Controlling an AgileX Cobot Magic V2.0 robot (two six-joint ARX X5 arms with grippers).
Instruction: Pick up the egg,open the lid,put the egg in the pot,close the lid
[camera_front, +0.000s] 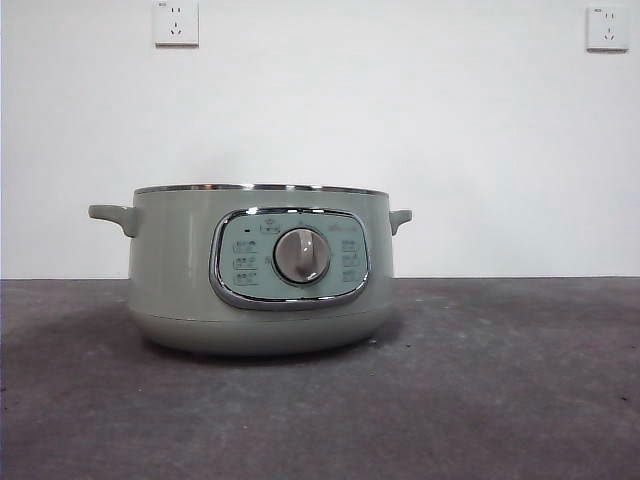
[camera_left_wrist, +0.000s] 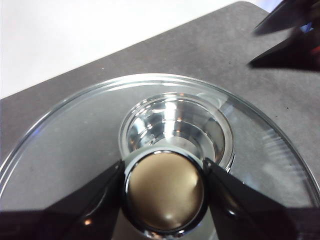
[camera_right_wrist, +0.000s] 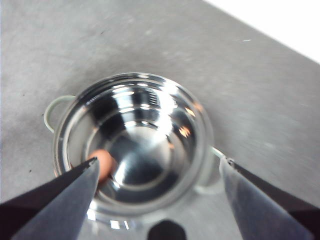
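The pale green pot (camera_front: 170, 270) stands open on the table, without a lid on it. In the right wrist view its shiny steel inside (camera_right_wrist: 150, 145) shows from above, and the reddish-brown egg (camera_right_wrist: 104, 165) lies inside against the wall. My right gripper (camera_right_wrist: 159, 162) hangs open and empty above the pot. My left gripper (camera_left_wrist: 164, 167) is shut on the pale knob (camera_left_wrist: 165, 195) of the glass lid (camera_left_wrist: 65, 145) and holds it above the table, away from the pot. Neither arm shows in the front view.
The dark grey table (camera_front: 500, 380) spreads around the pot. A white wall with two sockets (camera_front: 176, 22) stands behind. The right gripper's blurred black jaws show in a corner of the left wrist view (camera_left_wrist: 290, 35).
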